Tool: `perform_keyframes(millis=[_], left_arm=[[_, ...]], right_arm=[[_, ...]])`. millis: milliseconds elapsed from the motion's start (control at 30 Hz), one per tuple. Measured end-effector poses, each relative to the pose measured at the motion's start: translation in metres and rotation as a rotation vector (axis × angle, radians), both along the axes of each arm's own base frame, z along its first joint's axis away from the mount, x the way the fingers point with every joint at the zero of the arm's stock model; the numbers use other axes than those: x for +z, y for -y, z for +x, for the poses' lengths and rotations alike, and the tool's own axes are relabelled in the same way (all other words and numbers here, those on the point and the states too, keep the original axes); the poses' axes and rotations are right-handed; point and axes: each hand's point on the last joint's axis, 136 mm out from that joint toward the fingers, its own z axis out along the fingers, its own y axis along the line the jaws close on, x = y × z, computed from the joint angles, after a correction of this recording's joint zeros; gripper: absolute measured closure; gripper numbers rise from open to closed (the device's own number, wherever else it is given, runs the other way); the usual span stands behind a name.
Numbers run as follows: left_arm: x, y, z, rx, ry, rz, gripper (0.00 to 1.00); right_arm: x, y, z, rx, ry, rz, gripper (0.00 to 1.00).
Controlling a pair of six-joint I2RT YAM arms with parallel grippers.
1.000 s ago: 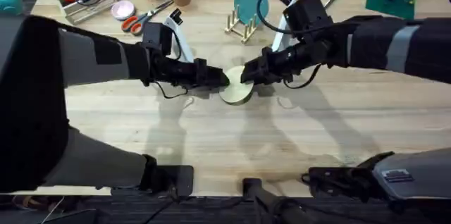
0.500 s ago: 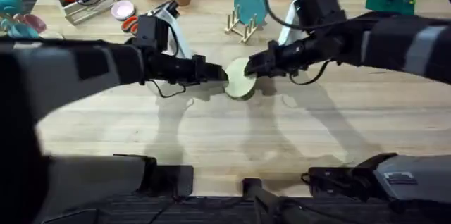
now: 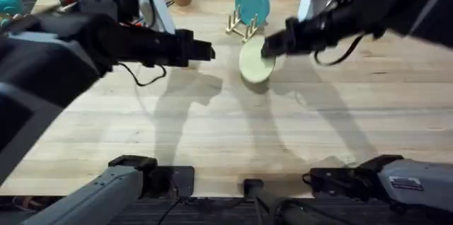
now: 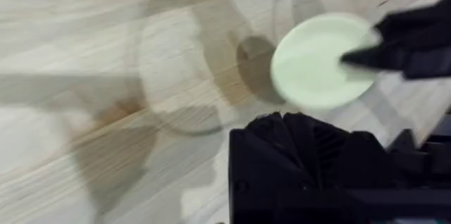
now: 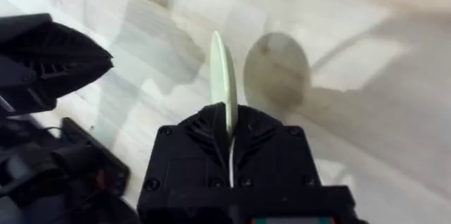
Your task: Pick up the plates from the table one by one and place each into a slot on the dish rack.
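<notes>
While the right hand (image 3: 267,47) is clamped on the edge of the cream-yellow plate (image 3: 255,63), that plate hangs tilted above the worktop (image 3: 297,140), casting a round shadow, just beside the dish rack (image 3: 241,25). The blue plate (image 3: 253,4) stands upright in a rack slot. The left hand (image 3: 207,52) hovers apart from the plate; it is shut and empty.
</notes>
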Motion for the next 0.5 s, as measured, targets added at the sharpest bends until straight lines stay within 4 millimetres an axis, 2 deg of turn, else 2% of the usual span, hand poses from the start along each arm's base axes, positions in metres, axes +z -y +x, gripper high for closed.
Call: perform_keyframes(millis=[267, 500], left_arm=[[0.039, -0.022, -0.002, -0.003, 0.078, 0.203, 0.961], [0.062, -0.016, -0.005, -0.067, 0.155, 0.348, 0.951]], right_arm=[[0.082, 0.009, 0.041, 0.109, 0.326, -0.138, 0.971], [0.135, 0.016, 0.061, 0.162, 0.529, -0.225, 0.971]])
